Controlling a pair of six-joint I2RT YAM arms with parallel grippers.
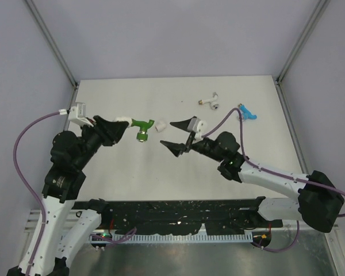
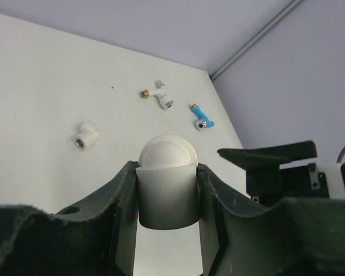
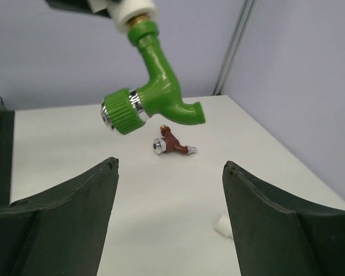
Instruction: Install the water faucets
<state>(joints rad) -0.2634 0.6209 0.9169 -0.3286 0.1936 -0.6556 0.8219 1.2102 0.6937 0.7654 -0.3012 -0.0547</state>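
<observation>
green faucet [image 1: 142, 127]: in left wrist view hidden behind white fitting [image 2: 167, 190]
white bit [image 3: 222, 224]: half behind right gripper [image 3: 169, 164] finger, kind unclear

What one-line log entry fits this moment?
left gripper: shut on fitting bearing green faucet, raised | right gripper: open, empty | white faucet, blue faucet, brown faucet: on table

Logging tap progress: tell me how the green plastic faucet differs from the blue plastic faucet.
The green plastic faucet is held in the air; the blue plastic faucet lies on the white table. The green one's brass thread sits in a white pipe fitting clamped by the left gripper; the blue one is loose, with no fitting. Both have a silvery round end.
</observation>
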